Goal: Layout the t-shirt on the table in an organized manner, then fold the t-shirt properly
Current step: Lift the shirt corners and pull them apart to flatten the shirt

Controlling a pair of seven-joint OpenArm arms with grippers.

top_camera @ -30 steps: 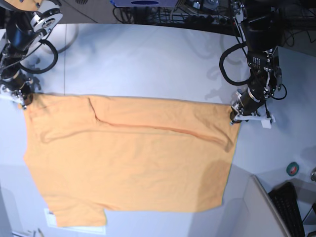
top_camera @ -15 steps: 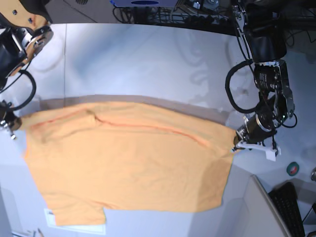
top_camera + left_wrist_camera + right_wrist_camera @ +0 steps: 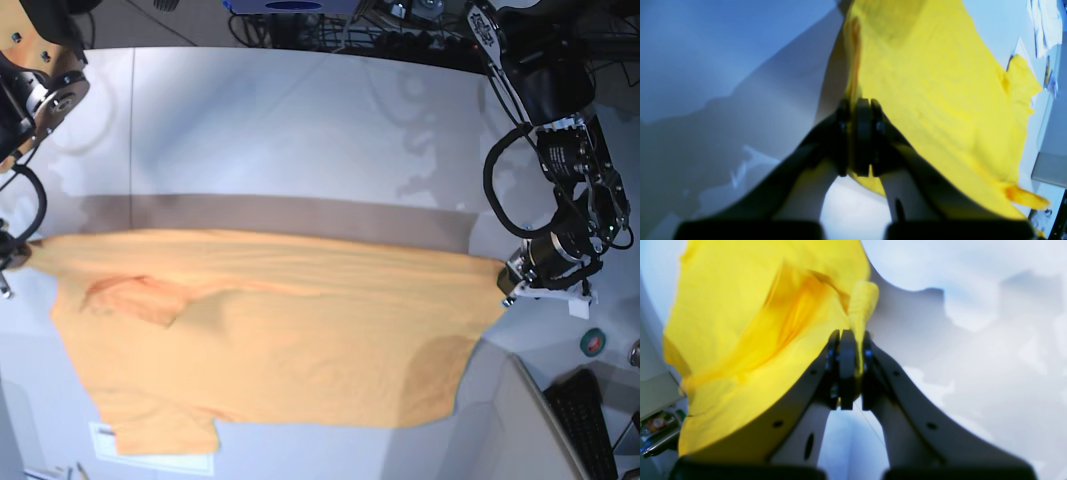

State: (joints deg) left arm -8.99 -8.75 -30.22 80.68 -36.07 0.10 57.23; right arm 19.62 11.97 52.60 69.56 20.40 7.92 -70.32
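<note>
Black arms (image 3: pixel 560 110), looped black cables (image 3: pixel 495 190)

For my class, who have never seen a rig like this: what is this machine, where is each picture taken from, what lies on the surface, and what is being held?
This is a robot with two arms, each ending in a two-fingered gripper. One picture looks down from above on the whole table. The other two come from small cameras mounted on each wrist, looking along the gripper's fingers.

On the table lies a light orange t-shirt; the wrist cameras show it as yellow. In the overhead view, the left gripper is on the picture's right and the right gripper on its left. Each is shut on one end of the shirt's far edge: the close-ups show the left gripper and right gripper pinching cloth between closed fingers. That edge is lifted, casting a shadow band on the table, while the near part rests flat.

A keyboard sits at the lower right corner.
</note>
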